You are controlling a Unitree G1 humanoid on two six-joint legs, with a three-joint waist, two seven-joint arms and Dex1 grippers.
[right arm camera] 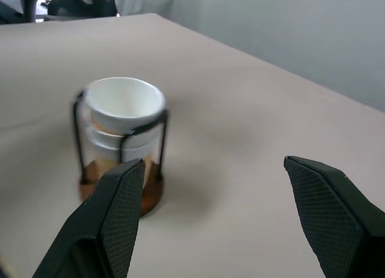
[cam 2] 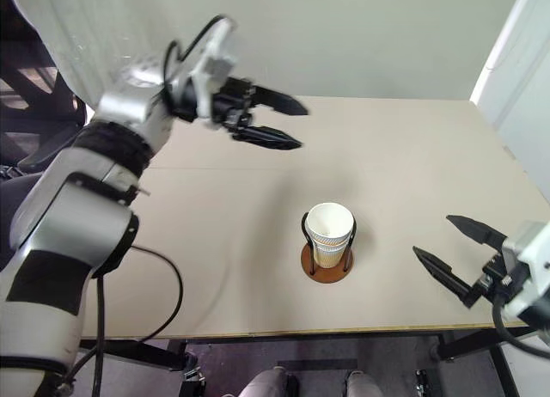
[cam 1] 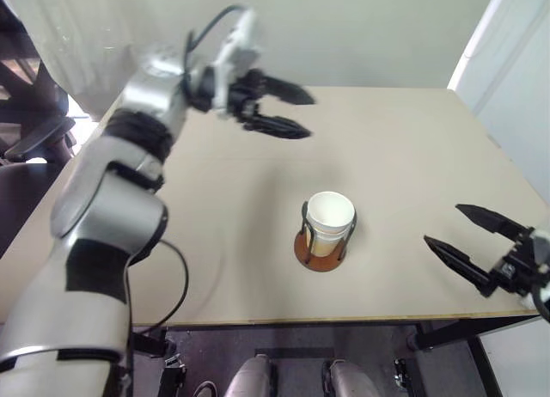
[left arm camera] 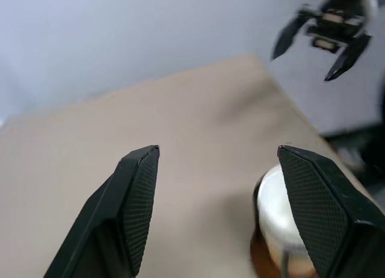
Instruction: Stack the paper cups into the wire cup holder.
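Note:
The paper cups (cam 1: 330,218) stand nested in one stack inside the wire cup holder (cam 1: 304,229), whose rust-brown base (right arm camera: 150,197) rests near the middle of the table. In the right wrist view the cups (right arm camera: 123,106) show two stacked rims between the black wires. My left gripper (cam 1: 308,115) hangs open and empty in the air, above and behind the stack, pointing right. My right gripper (cam 1: 443,224) is open and empty, low at the table's front right, facing the stack from some way off. The left wrist view shows the top cup (left arm camera: 277,212) below its open gripper (left arm camera: 218,148).
The tan table (cam 1: 223,242) has its front edge close below the holder and its right edge beside my right gripper. Black chairs (cam 1: 34,139) stand off the table's left side. A pale wall runs behind the table.

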